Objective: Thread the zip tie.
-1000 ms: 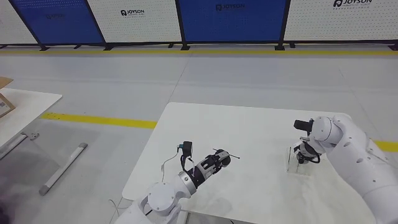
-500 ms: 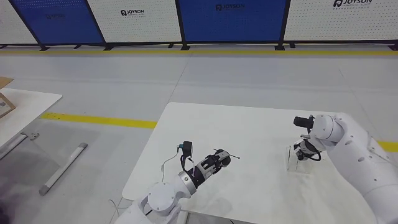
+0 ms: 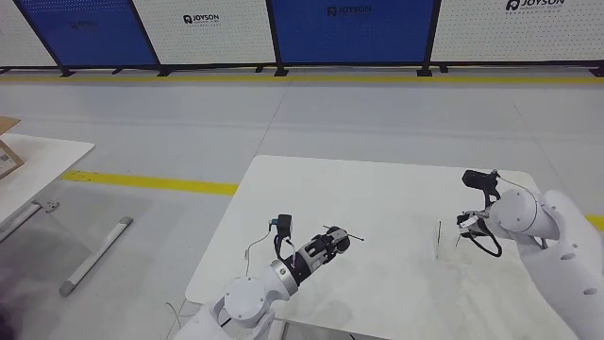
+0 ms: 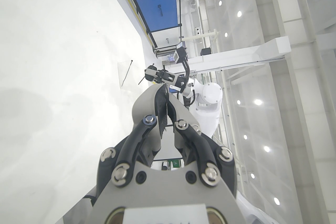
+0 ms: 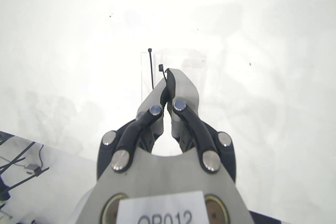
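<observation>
Table point(image 3: 359, 198): right hand point(image 5: 167, 76) with zip tie point(image 5: 161, 68), now farther from tray point(image 5: 189, 59).

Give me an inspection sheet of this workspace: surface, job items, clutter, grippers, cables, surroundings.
Surface: white table with a few dark specks.
Job's things: zip tie in the right gripper, its head poking past the fingertips. A second zip tie sits crosswise in the left gripper. A spare zip tie sits in a clear holder near the right gripper.
Clutter: nothing seen.
Grippers: both shut, each on its own tie.
Cables: thin cable at the left arm's wrist; dark cable loop by the right arm's wrist.
Surroundings: blue and white panels, yellow floor line, another white table.
</observation>
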`<state>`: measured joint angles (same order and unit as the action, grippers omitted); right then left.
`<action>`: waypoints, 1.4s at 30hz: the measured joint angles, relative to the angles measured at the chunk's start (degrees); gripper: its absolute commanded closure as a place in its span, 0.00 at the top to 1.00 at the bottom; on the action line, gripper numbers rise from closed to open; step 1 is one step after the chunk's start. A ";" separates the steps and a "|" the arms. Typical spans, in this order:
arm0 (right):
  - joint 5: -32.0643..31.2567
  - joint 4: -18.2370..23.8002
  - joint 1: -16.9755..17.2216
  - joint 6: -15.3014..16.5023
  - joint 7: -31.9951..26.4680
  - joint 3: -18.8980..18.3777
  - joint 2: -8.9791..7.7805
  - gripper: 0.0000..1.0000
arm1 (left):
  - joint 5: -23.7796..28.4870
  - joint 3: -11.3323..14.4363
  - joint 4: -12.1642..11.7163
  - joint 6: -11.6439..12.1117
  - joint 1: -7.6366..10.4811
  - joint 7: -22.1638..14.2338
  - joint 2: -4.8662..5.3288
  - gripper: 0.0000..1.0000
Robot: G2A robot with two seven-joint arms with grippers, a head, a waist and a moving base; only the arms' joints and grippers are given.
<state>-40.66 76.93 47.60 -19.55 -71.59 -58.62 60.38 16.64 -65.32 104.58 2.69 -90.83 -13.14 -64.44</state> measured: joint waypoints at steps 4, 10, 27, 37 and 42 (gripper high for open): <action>0.75 5.39 5.31 0.07 0.41 -4.97 -0.91 0.00 | 0.00 0.00 0.00 0.00 0.00 0.00 0.00 0.00; 0.75 5.06 4.87 0.07 0.40 -4.64 -0.86 0.00 | 0.00 0.00 0.00 0.00 0.00 0.00 0.00 0.00; 4.56 27.47 22.65 0.07 20.91 -16.65 -1.88 0.00 | 0.00 0.00 0.00 0.00 0.00 0.00 0.00 0.00; 4.55 28.67 23.77 0.07 21.35 -16.89 -1.89 0.00 | 0.00 0.00 0.00 0.00 0.00 0.00 0.00 0.00; 4.55 28.68 23.77 0.07 21.36 -16.90 -1.89 0.00 | -0.81 0.10 -0.06 0.06 0.30 1.14 -0.09 0.00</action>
<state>-36.11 105.61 71.37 -19.48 -50.23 -75.52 58.49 15.82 -65.22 104.52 2.74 -90.53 -12.00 -64.53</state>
